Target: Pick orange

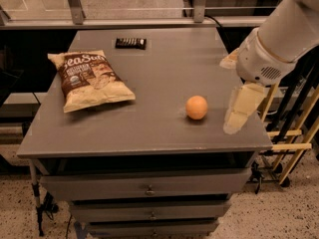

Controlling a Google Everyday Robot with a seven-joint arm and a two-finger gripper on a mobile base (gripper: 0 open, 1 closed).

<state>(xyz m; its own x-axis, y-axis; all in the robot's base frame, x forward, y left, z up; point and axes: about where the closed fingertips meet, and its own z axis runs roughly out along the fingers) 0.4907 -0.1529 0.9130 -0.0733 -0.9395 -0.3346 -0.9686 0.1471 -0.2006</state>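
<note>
While the approach to the small round smooth-skinned orange fruit (pixel 197 107) is being judged as the step in hand, the cream-coloured gripper (pixel 240 109) is being held just right of the fruit, at the right front part of the flat grey metal cabinet top (pixel 164 63), apart from the fruit and not touching it. The claw is released. The fruit is sitting free on the top, right of centre and toward the front edge, well apart from the brown-and-cream crinkled chip bag (pixel 89 79) at left and the dark flat rectangular wrapped bar (pixel 130 43) at the back

Judgement for doing it well:
- claw is best being centred over the fruit before any descent
- round shape is likely to be set rolling by a one-sided nudge, and the front edge is near
- descent is best being kept straight, closure made around the widest part, force kept gentle
- bulky white arm housing (pixel 271 49) is being carried above the right edge, so clearance there is worth being watched
</note>
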